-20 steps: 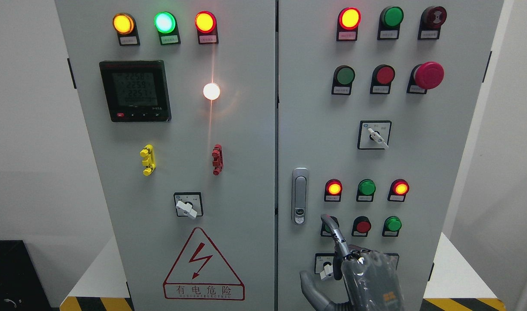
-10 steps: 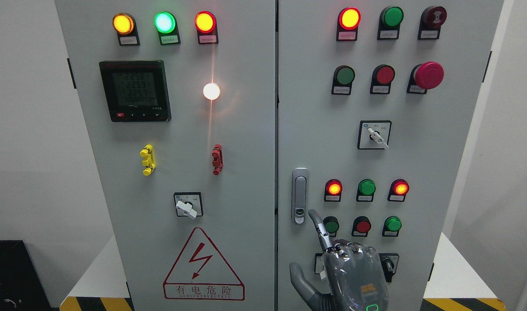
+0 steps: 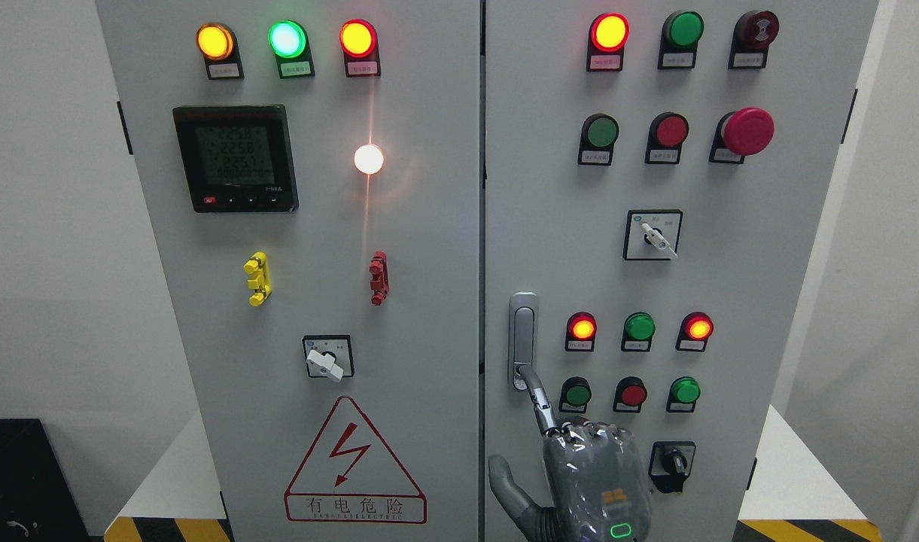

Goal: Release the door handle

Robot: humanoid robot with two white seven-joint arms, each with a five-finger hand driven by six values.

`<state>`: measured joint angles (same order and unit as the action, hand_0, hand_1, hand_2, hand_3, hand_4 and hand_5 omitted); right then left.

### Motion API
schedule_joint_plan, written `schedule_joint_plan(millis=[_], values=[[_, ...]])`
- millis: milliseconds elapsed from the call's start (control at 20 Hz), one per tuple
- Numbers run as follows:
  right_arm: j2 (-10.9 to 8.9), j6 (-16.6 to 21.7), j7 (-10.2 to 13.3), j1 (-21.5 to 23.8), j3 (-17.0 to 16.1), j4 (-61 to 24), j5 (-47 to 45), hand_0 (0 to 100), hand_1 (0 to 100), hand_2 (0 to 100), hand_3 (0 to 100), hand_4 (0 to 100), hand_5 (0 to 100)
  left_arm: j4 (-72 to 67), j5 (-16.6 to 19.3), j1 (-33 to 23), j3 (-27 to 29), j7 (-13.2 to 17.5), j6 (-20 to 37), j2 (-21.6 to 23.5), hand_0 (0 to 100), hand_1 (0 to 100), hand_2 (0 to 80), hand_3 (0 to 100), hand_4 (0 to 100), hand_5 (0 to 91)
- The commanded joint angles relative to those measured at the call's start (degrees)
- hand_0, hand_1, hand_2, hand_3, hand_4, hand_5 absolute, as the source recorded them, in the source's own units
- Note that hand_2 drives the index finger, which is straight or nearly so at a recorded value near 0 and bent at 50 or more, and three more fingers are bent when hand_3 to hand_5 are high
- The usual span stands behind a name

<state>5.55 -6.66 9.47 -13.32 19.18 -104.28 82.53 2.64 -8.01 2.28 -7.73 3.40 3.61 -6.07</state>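
The silver door handle (image 3: pixel 523 331) stands upright at the left edge of the cabinet's right door (image 3: pixel 730 301). My right hand (image 3: pixel 591 474) rises from the bottom edge, right of the middle. Its index finger (image 3: pixel 538 399) is stretched out, and its tip touches the handle's lower end at the lock. The other fingers are curled into the palm and the thumb (image 3: pixel 504 482) sticks out to the left. The hand grasps nothing. My left arm is out of view.
Lamps and push buttons (image 3: pixel 640 327) sit right of the handle, with a black rotary switch (image 3: pixel 671 463) beside my hand. A red mushroom stop button (image 3: pixel 747 132) is higher up. The left door (image 3: pixel 293 301) carries a meter, lamps, a rotary switch and a warning triangle.
My right hand has moved left and up across the right door. Its index fingertip went from the lower green button to the bottom end of the door handle.
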Motion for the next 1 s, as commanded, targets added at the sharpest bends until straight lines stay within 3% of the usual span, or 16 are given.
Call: schedule_joint_plan(millis=[0, 951], values=[[1.30, -1.1, 0.0, -0.7, 1.4, 4.4, 0.5, 41, 35, 0, 100, 100, 100, 0.0, -0.1, 0.0, 0.0, 0.0, 0.0, 0.0, 12, 56, 0.0, 0, 0, 0.0], [2.01, -4.8, -0.2, -2.4, 1.0, 5.9, 0.6, 41, 34, 0, 100, 100, 100, 0.0, -0.1, 0.0, 0.0, 0.0, 0.0, 0.0, 12, 56, 0.0, 0, 0, 0.0]])
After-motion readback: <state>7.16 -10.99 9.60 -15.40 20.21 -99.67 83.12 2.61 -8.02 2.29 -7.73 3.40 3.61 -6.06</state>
